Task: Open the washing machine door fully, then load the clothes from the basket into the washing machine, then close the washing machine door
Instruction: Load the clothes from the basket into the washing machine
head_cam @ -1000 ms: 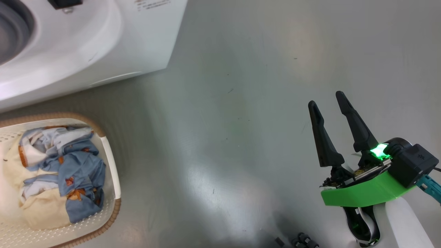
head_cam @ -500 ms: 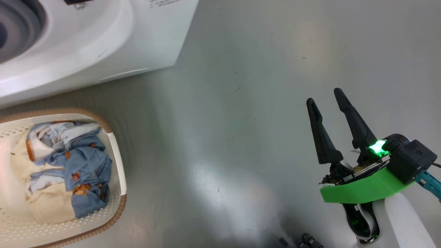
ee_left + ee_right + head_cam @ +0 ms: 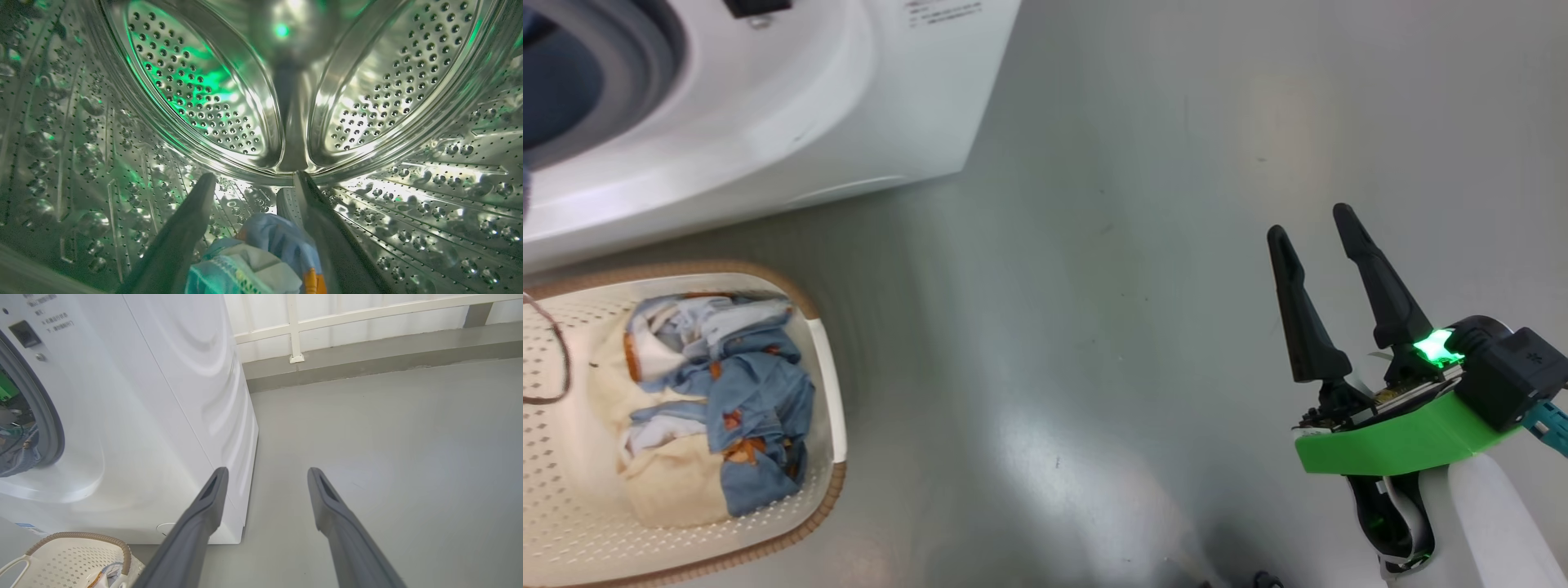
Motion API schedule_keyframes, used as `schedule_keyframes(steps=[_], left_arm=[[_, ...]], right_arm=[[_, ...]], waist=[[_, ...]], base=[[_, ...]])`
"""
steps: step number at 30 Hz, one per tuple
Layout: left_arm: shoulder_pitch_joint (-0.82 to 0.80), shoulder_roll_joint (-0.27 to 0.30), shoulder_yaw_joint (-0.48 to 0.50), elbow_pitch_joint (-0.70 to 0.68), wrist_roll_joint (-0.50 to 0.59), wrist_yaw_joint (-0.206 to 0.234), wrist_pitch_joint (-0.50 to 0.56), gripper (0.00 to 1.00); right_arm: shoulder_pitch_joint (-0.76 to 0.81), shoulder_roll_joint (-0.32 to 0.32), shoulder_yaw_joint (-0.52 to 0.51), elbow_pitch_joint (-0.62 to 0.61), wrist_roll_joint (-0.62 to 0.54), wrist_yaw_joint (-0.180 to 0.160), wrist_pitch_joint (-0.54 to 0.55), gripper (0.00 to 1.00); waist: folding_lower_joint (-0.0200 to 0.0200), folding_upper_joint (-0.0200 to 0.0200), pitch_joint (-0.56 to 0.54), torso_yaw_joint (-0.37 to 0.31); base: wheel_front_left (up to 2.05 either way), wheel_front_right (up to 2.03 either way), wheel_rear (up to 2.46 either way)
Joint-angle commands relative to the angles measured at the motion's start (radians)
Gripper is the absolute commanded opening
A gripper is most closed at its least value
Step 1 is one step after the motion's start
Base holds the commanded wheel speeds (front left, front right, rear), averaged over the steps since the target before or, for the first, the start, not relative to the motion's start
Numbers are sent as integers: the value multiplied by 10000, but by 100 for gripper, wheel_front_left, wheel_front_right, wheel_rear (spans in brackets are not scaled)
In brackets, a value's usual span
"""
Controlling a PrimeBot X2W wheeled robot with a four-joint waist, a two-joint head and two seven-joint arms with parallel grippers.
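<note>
Camera panned left | glossy grey floor [image 3: 1143, 131] | railing [image 3: 292, 326] behind washing machine [image 3: 163, 396]

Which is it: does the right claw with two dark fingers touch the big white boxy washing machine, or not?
Apart. The head view shows grey floor between the right claw and the big white boxy washing machine.

I am looking at a grey floor [image 3: 1111, 343] — it is shining a little where light is hitting it. Far back, a white rail [image 3: 367, 312] is standing on a low grey step [image 3: 388, 347].
</note>
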Motion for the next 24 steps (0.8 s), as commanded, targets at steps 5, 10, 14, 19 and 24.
schedule_keyframes(steps=[5, 10, 14, 19, 24], left_arm=[[1115, 211, 315, -903, -240, 234, -532, 100], [2484, -17, 420, -1995, -226, 405, -813, 100], [3816, -270, 574, -3317, -185, 624, -892, 100], [5678, -780, 682, -5295, -146, 919, -915, 100], [7470, -1339, 646, -7006, -18, 1323, -920, 100]], right_arm=[[359, -142, 8, -263, -20, 62, -48, 100], [469, -202, -86, -268, -79, 62, -48, 100], [614, -270, -158, -253, -141, 62, -48, 100], [801, -374, -195, -202, -212, 62, -48, 100], [965, -521, -181, -139, -273, 62, -48, 100]], waist=[[0, 0, -397, 335], [0, 0, -723, 531], [0, 0, -981, 710], [0, 0, -1326, 906], [0, 0, -1649, 1077]], base=[[0, 0, 0], [0, 0, 0], [0, 0, 0], [0, 0, 0], [0, 0, 0]])
